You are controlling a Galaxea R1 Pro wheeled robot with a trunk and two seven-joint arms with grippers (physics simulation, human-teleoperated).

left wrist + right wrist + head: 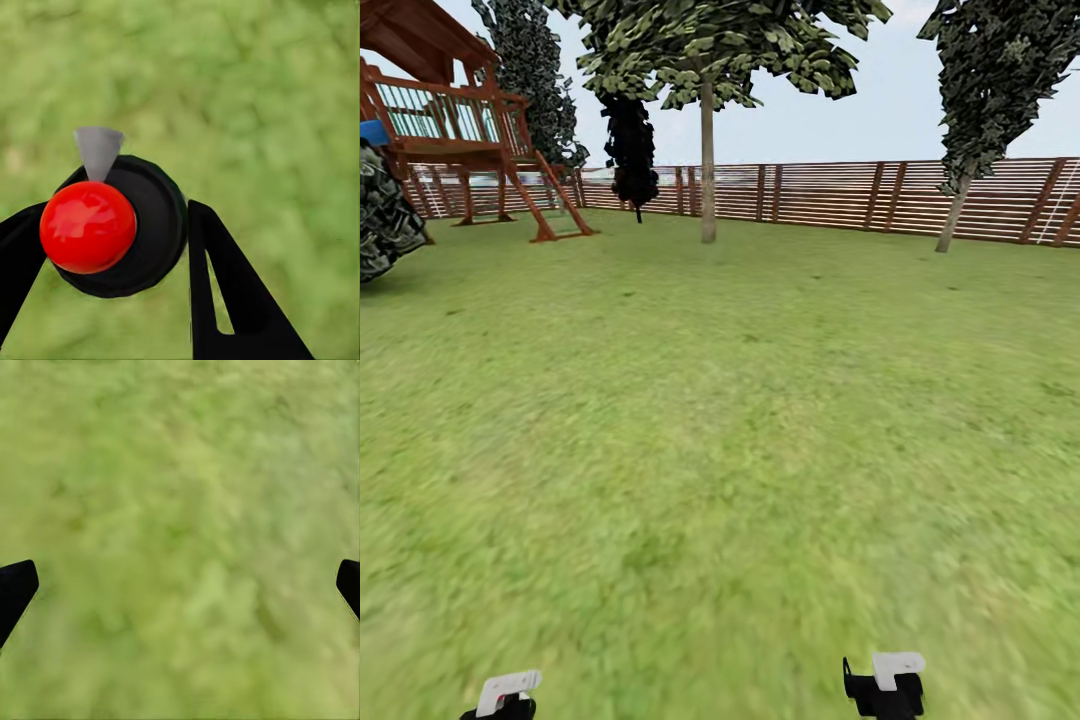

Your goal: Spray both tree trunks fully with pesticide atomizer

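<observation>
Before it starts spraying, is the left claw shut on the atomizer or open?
Shut on the atomizer: the left claw has black fingers flanking its round body.

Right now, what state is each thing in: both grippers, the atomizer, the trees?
left gripper: shut on the atomizer
atomizer: held off the grass, red top toward the wrist camera, grey nozzle beside it
right gripper: open, nothing between its fingers, over grass
tree: upright by the fence, far off
fence: standing

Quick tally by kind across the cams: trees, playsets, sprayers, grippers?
Green-crowned tree: 1
Dark-leaved trees or shrubs: 4
Wooden playset: 1
Atomizer: 1
Grippers: 2, left gripper, right gripper
Total: 9
</observation>
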